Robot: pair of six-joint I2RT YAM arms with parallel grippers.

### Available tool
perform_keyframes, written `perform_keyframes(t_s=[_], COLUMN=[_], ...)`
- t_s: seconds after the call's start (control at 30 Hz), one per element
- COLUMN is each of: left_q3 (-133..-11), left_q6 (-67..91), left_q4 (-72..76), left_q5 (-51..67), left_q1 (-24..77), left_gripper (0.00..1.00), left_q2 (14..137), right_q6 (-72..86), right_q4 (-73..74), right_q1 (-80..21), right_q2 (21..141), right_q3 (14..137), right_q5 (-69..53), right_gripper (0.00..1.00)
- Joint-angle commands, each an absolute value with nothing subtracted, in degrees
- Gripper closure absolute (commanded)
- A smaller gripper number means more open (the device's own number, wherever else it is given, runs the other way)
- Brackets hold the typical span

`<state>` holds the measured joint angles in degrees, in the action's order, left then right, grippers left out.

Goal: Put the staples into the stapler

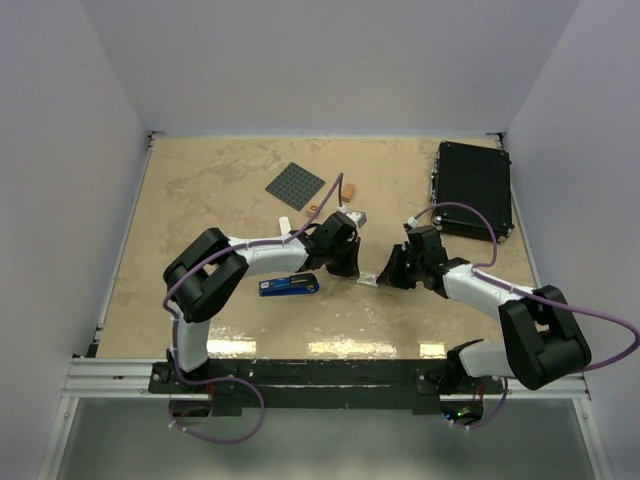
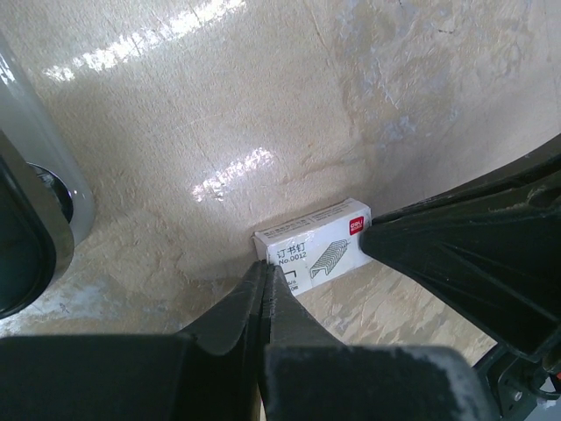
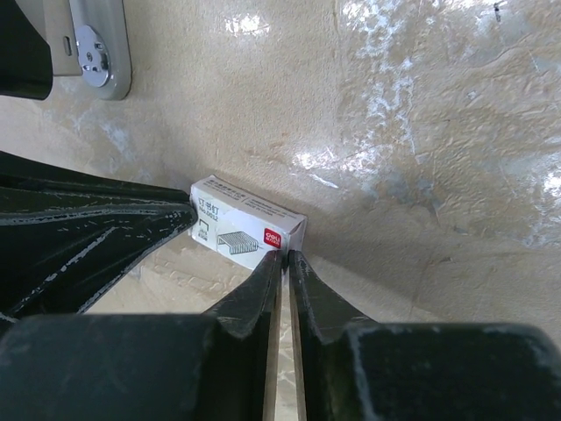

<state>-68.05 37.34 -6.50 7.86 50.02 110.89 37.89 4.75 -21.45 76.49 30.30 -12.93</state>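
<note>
Left wrist view centres on the left pincer (image 2: pixel 267 276): its two dark fingers are pressed flat together with nothing seen between them. The tips touch the near left corner of the staples (image 2: pixel 317 239), a small white printed box lying flat on the table (image 2: pixel 263 105). Whether the tips press the box or merely meet it cannot be told. In the right wrist view the right pincer (image 3: pixel 286 260) is barely parted, with a thin slit of light between its fingers and nothing in it. Its tips are against the near right corner of the box. Each wrist view shows the other pincer only as a dark wedge cut off by the frame edge, its point at a short end of the box. A shiny metal part (image 2: pixel 48 219) at the left border is cropped and cannot be identified. From above, the two pincers meet mid-table and leave most of the box in view. The stapler (image 1: pixel 288 286), blue, lies near the left forearm, apart from the box. Farther off are a grey square plate (image 1: pixel 295 186), small orange pieces (image 1: pixel 349 189) just beside it, and a black case (image 1: pixel 473 190) at the far right.
</note>
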Motion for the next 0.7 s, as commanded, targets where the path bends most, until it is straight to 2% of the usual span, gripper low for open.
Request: perform_keyframes(t_s=[0.0, 0.23, 0.3, 0.67], left_q3=[-69.5, -69.0, -68.8, -67.9], left_q6=[38.4, 38.4, 38.5, 39.1], left_q4=[-6.9, -8.1, -8.1, -7.2], left_q5=[7.1, 4.9, 4.9, 4.9], left_q1=[50.6, 50.6, 50.5, 50.6], left_gripper=[1.0, 1.0, 1.0, 1.0], left_q2=[111.4, 110.7, 110.4, 109.3], right_q6=[37.4, 41.5, 43.0, 44.7], right_q4=[4.5, 0.3, -2.1, -5.3], right_q1=[-21.6, -21.5, -21.5, -21.5], right_q2=[75.1, 70.1, 69.1, 70.2], right_q3=[32.0, 28.4, 26.9, 24.2], right_q5=[-14.4, -15.5, -15.6, -15.7], right_gripper=[0.85, 0.66, 0.64, 0.65])
